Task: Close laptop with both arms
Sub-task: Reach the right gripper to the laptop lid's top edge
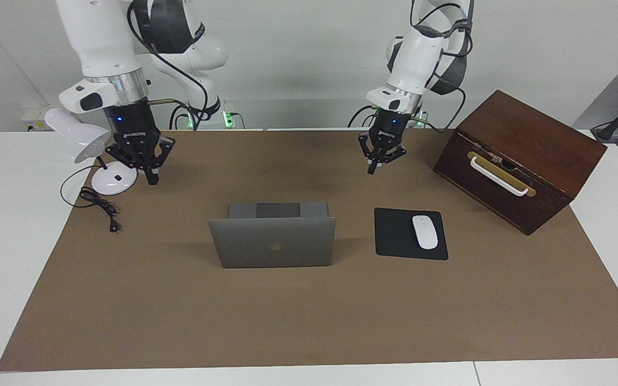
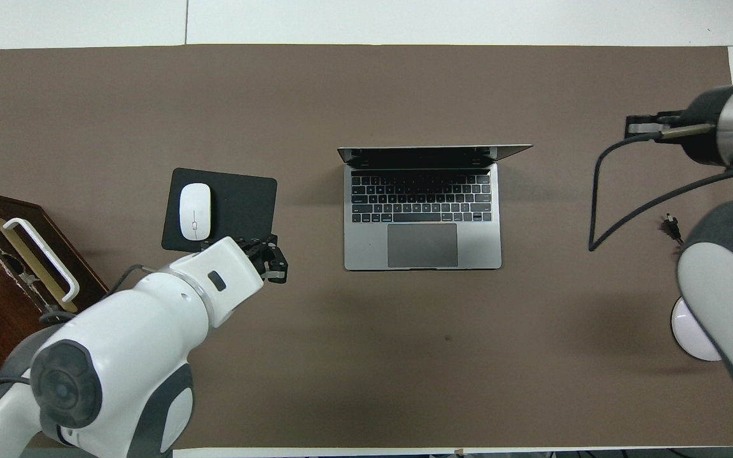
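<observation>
The silver-grey laptop point(image 1: 274, 241) stands open in the middle of the brown mat, lid upright with the apple logo on its back. Its keyboard point(image 2: 422, 198) faces the robots. My left gripper point(image 1: 372, 170) hangs shut and empty above the mat, between the laptop and the wooden box. From overhead the left gripper point(image 2: 274, 264) shows by the mouse pad's corner. My right gripper point(image 1: 151, 180) hangs shut and empty over the mat beside the lamp base. In the overhead view the right gripper point(image 2: 637, 125) sits toward the right arm's end, well clear of the laptop. Neither gripper touches the laptop.
A black mouse pad point(image 1: 395, 236) with a white mouse point(image 1: 425, 231) lies beside the laptop, toward the left arm's end. A dark wooden box point(image 1: 523, 155) with a white handle stands past it. At the right arm's end stands a white desk lamp point(image 1: 81, 136) with its cord point(image 1: 100, 205).
</observation>
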You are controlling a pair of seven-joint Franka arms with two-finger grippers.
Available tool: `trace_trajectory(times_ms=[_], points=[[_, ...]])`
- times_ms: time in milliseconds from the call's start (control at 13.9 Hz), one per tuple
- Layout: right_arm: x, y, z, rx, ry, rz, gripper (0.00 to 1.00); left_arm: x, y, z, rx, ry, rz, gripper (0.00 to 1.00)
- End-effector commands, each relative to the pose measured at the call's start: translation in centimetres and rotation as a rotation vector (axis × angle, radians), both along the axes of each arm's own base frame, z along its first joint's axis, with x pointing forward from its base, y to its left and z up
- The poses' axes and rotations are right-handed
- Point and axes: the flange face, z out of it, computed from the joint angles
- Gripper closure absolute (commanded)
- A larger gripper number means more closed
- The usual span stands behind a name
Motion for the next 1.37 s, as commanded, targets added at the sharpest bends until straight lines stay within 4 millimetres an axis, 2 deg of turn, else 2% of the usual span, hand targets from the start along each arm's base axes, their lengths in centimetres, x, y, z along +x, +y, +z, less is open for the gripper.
trace_trajectory(times_ms=[0,216,361,433,794,866,1010,1299], points=[[0.6,5.1,-0.1,0.041,-0.043,-0.015,1.00,-1.8,-2.6,-3.9,-0.046,-0.050,-0.024,1.00],[0.9,8.4,-1.2,0.070,-0.063,-0.021,1.00,-2.8,-6.5,-8.0,-0.085,-0.096,-0.052,1.00],[1.0,11.1,-2.6,0.088,-0.067,-0.038,1.00,-2.8,-7.2,-9.8,-0.089,-0.115,-0.062,1.00],[1.4,11.7,-3.4,0.085,-0.069,-0.044,1.00,-3.0,-8.0,-10.4,-0.095,-0.127,-0.074,1.00],[3.2,13.6,-6.9,0.083,-0.100,-0.034,1.00,-2.0,-8.9,-14.3,-0.105,-0.185,-0.080,1.00],[3.1,15.0,-7.8,0.078,-0.104,-0.028,1.00,-1.7,-9.2,-15.0,-0.102,-0.185,-0.082,1.00],[3.0,16.1,-9.3,0.055,-0.115,-0.050,1.00,-1.7,-9.4,-16.2,-0.107,-0.204,-0.084,1.00],[3.1,17.0,-10.5,0.037,-0.127,-0.048,1.00,-1.6,-9.3,-17.1,-0.086,-0.213,-0.107,1.00]])
